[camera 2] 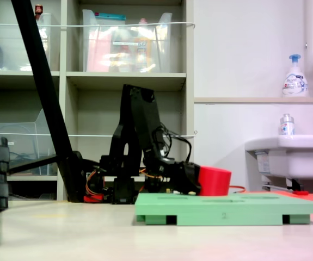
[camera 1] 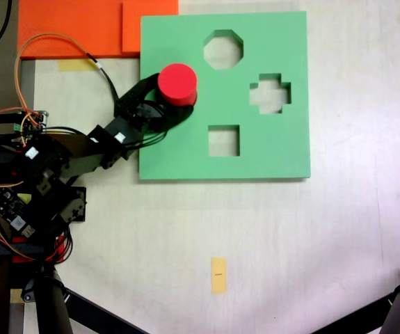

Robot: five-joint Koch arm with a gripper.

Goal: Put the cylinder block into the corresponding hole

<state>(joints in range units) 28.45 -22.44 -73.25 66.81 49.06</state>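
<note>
The red cylinder block [camera 1: 177, 84] leans a little in the left part of the green foam board [camera 1: 262, 156], sunk partly into it. In the second exterior view the cylinder block [camera 2: 215, 181] shows only its upper half above the board [camera 2: 227, 207]. The circular hole is hidden under the block. My gripper [camera 1: 171, 96] reaches in from the first exterior view's left, its black jaws shut on the block's sides. Low over the board in the second exterior view, the gripper [camera 2: 192, 182] touches the block's left side.
The board also has an octagonal cut-out [camera 1: 222, 49], a cross-shaped cut-out [camera 1: 269, 94] and a square cut-out [camera 1: 223, 141]. Orange sheets [camera 1: 74, 28] lie at the back left. Arm base and wires [camera 1: 26, 174] fill the left. A yellow tape mark [camera 1: 218, 275] sits in front.
</note>
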